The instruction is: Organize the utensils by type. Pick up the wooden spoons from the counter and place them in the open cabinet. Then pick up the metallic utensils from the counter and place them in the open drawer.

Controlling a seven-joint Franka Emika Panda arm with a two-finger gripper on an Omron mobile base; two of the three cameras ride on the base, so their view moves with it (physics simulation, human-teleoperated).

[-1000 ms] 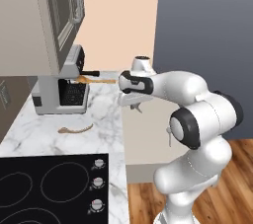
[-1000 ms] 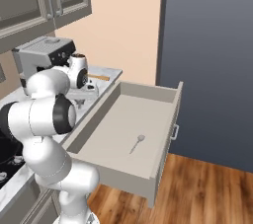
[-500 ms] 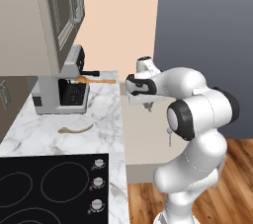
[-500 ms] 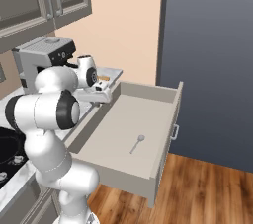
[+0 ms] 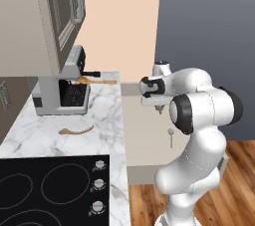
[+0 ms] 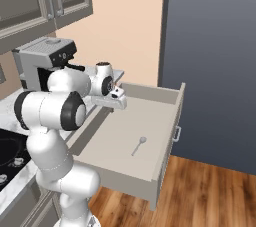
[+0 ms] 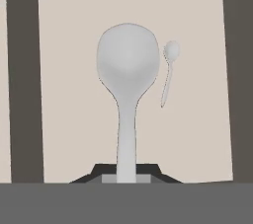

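Metal spoon — handle end hidden

The arm has swung off the table and out over the open drawer; its gripper carries a metal spoon there.

The arm is glossy white, built of rounded bulging segments with dark grey caps at the joints (one cap on the shoulder looks almost black). Its hand is white with small dark details.
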